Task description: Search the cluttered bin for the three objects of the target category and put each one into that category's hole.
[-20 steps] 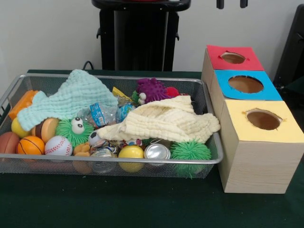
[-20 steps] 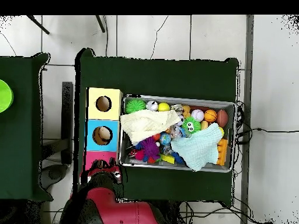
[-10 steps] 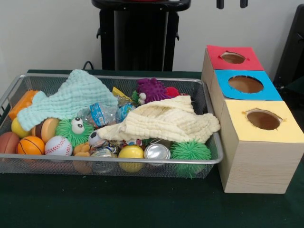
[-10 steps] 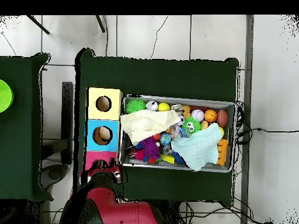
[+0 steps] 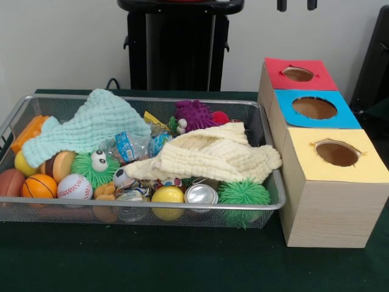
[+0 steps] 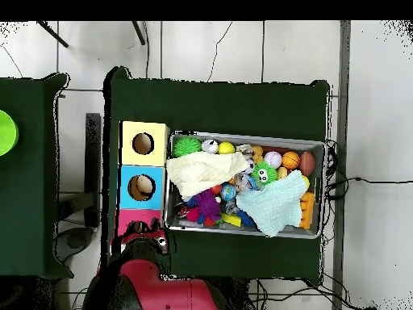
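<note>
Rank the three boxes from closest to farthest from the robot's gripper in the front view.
1. Red-topped box, at the back, below the gripper.
2. Blue-topped box, in the middle of the row.
3. Yellow-topped box, at the front.

Soft, even indoor light fills both views, with no hard glare. In the front view the shallow silver wire-mesh bin [image 5: 140,210] casts only a faint shadow onto the dark green tabletop [image 5: 152,261], and the wooden box with the yellow top [image 5: 331,194] is evenly lit. The shiny silver can [image 5: 201,194] shows a small highlight. The overhead view is softer in detail.
</note>
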You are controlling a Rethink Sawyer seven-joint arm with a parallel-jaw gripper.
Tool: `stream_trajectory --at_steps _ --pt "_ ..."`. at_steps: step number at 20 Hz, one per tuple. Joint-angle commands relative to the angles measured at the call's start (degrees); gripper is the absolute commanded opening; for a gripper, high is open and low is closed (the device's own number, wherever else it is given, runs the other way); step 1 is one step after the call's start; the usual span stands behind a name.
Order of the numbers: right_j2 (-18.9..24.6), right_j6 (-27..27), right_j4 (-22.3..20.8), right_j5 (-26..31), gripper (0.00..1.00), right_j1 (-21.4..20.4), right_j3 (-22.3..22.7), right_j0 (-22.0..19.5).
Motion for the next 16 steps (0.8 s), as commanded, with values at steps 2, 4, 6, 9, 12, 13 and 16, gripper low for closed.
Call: stream_trajectory --at_steps 2,4,6,9,12,13,16 --pt "3.28 4.61 -2.15 1.08 1.0 0.06 2.75 -1.52" --pt "3.28 4.61 -2.15 1.08 0.0 0.06 2.75 -1.52" --pt "3.28 4.61 -2.15 1.08 0.0 0.06 2.75 -1.52" --pt "3.28 4.61 -2.15 1.08 0.0 0.06 2.75 -1.52" --pt "3.28 4.61 -2.15 1.08 0.0 0.06 2.75 -1.52" --pt "3.28 4.61 -2.15 1.08 0.0 0.06 2.75 -1.52" --pt "3.28 4.61 -2.15 1.08 0.0 0.06 2.75 -1.52"
